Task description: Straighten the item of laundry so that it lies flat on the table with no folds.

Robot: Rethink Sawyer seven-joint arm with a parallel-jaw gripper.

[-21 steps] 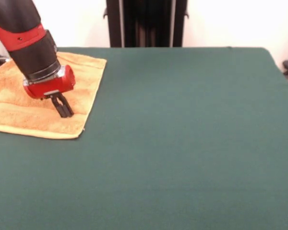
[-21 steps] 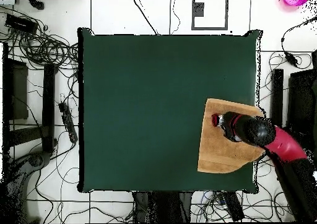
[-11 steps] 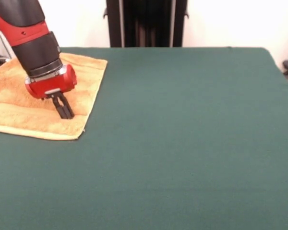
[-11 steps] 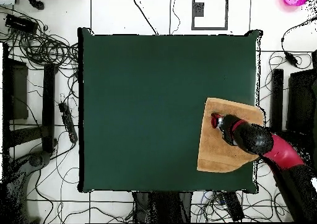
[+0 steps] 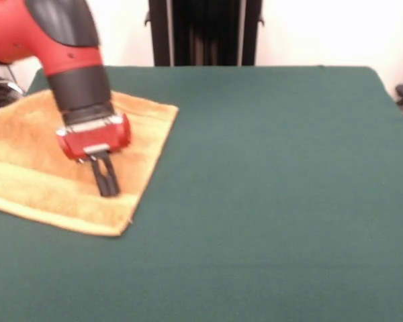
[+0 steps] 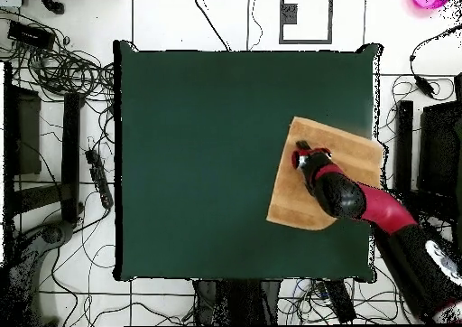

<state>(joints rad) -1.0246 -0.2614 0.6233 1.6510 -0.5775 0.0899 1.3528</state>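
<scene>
Overhead view shows the table (image 6: 226, 161) as a broad dark green square, bare over most of its felt, with cables strewn on the pale floor (image 6: 63, 116) round it. From the front view the same green surface (image 5: 269, 201) fills nearly everything, and my towel (image 5: 40, 181) lies at its left side, part of it running past the picture's left edge. Seen from above, the golden-orange towel (image 6: 347, 156) sits turned at an angle near one side edge of the table, closer to my base than to the far end, one corner rounded over rather than square. A woven band shows near the hem closest to the front camera. My red and black arm (image 5: 67, 40) slants down over the cloth, and my gripper (image 5: 107, 181) has its two dark fingers (image 5: 111, 180) drawn together, tips pressed on the towel close to its inner edge, clenched with nothing visibly pinched between them
</scene>
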